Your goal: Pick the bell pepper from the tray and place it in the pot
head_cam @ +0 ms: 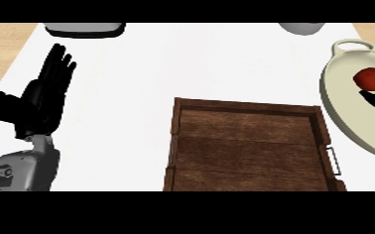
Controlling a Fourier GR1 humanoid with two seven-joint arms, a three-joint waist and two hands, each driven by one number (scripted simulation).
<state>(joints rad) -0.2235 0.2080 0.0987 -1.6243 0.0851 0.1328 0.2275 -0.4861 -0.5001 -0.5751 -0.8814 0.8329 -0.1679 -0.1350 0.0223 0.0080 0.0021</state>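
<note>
- White counter top (219,64) – it fills most of the view, with a strip of tan wood showing at its far left and far right corners.
- Dark brown rectangular wooden tray (249,148) – it sits at the near middle of the counter, its raised rim running round a plank floor. A thin metal handle (334,161) is on its right side.
- Cream oval pot (327,91) – it stands just right of the tray and is cut off by the right edge. A loop handle (350,43) is at its far end.
- Grey left forearm (29,166) – it comes in at the near left corner, well apart from the tray.
- Black left hand (44,101) – it rests at the left edge, fingers straight, spread a little and pointing far, holding nothing.
- Pale grey object with a dark base (82,29) – it lies at the far left edge, only partly in view.
- Pale rounded object (302,28) – it lies at the far edge towards the right, also cut off.
- Red bell pepper (364,79) – it is inside the pot, at the right edge, with only part of it showing.
- Black right hand (367,98) – only a dark sliver shows, over the pot's inside just near of the pepper. Whether it is apart or closed cannot be told.
</note>
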